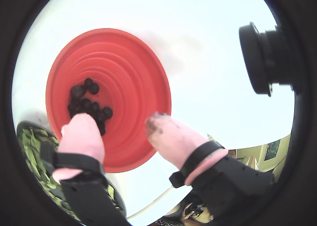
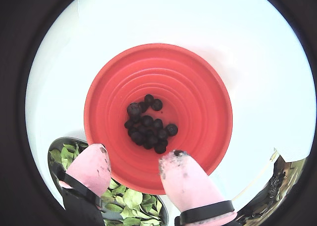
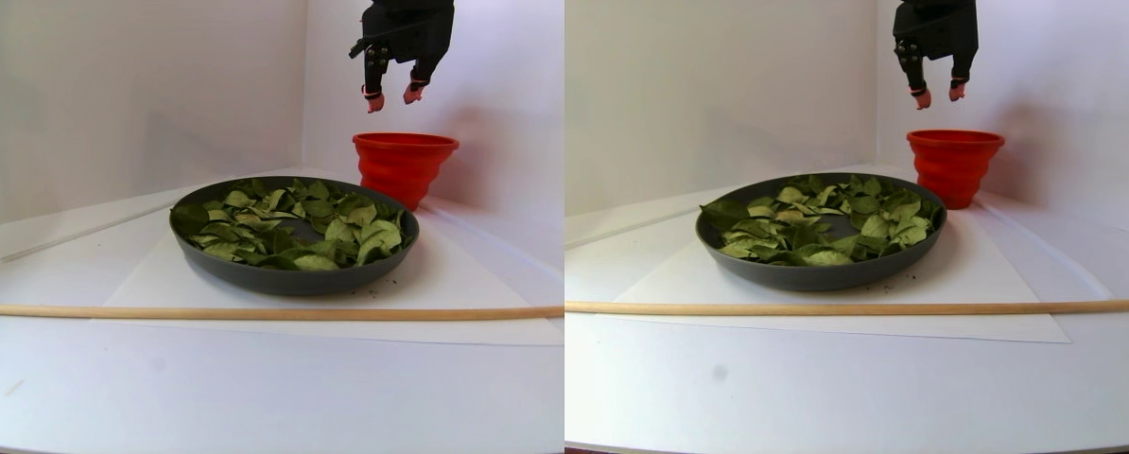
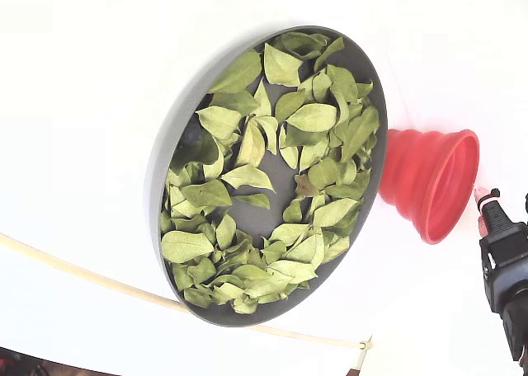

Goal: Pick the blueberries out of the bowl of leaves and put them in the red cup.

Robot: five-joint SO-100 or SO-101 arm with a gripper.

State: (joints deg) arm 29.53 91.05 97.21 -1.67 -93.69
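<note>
The pincer is hanging empty with fingers apart directly above the red cup, blueberries lying straight below it.

The red cup looks like smooth, soft plastic or silicone with a faint sheen on its ribbed steps. The blueberries inside it have dull, dark skins. The bowl is matt dark grey, and the leaves in it look dry, papery and curled. The fingers wear smooth pink covers, smudged dark at the tips, on matt black plastic. The desk is smooth matt white, crossed by a thin bare wooden stick.
</note>
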